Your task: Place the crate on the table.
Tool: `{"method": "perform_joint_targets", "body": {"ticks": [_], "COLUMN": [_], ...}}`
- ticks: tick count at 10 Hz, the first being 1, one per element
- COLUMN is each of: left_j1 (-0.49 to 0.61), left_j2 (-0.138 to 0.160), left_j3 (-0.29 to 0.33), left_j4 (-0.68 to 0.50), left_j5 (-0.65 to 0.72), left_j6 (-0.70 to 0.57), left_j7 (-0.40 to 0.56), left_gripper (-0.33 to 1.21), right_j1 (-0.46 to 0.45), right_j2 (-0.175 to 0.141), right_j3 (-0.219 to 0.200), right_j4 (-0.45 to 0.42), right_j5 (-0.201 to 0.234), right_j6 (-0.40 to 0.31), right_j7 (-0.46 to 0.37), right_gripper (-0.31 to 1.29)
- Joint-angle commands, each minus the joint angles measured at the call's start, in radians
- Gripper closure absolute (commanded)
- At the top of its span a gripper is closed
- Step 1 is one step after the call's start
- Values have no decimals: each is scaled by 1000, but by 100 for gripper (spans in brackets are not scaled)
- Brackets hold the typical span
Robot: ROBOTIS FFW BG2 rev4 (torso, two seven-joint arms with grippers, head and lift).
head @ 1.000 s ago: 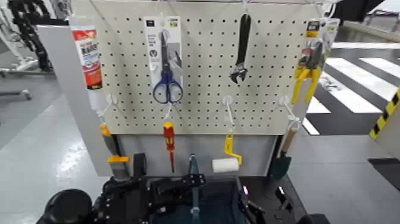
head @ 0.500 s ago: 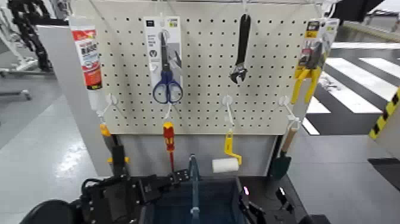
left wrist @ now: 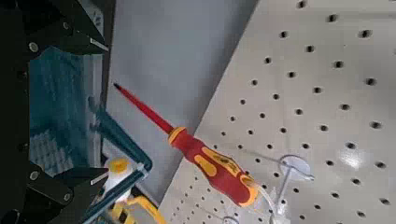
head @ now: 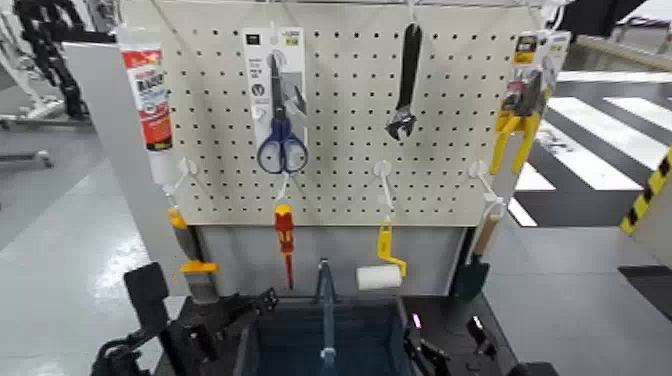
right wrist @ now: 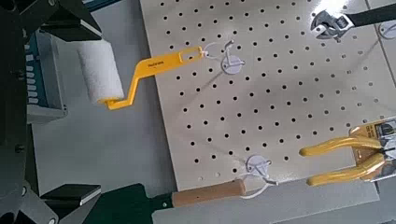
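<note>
The dark blue-grey crate (head: 300,345) stands at the bottom centre of the head view, in front of the pegboard, its upright handle bar (head: 326,305) in the middle. The black table (head: 500,345) shows to its right. My left gripper (head: 235,312) is beside the crate's left wall, off it, with the arm out to the left. In the left wrist view the left gripper (left wrist: 70,110) is open, with the crate (left wrist: 56,93) beyond its spread fingers. My right gripper (head: 428,350) is at the crate's right wall. In its own view the right gripper (right wrist: 56,107) is open beside the crate's edge (right wrist: 42,79).
A cream pegboard (head: 340,190) rises right behind the crate, hung with scissors (head: 280,110), a wrench (head: 405,85), yellow pliers (head: 520,115), a red screwdriver (head: 285,240), a paint roller (head: 380,275) and a caulk tube (head: 148,95). A grey panel (head: 110,150) stands on the left.
My left arm has drawn back to the left, off the crate's left wall, and its jaws have spread. The crate and the right gripper have stayed put.
</note>
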Motion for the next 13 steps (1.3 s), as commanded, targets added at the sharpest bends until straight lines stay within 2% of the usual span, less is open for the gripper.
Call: {"method": "perform_joint_targets", "body": {"ticks": [1, 3, 4, 8, 13], "left_j1": [115, 175, 189, 255, 289], "left_j2": [-42, -88, -91, -82, -73], "left_j3": [-16, -15, -18, -61, -78], "left_j4": [-34, -34, -24, -13, -4], "left_j5": [-241, -435, -498, -611, -622], "left_j6": [-304, -507, -571, -735, -769], "left_j7": [37, 56, 60, 166, 235], "left_gripper": [35, 35, 35, 35, 35], "right_j1": [4, 4, 6, 9, 9], "right_j2": [0, -2, -2, -3, -5], "right_j3": [-3, -5, -6, -11, -11], "right_j4": [-4, -4, -4, -6, -6], "right_j5": [0, 0, 0, 0, 0], "right_j6": [-2, -2, -3, -8, -9], "right_j7": [0, 0, 0, 0, 2], "right_gripper": [14, 15, 15, 14, 14]}}
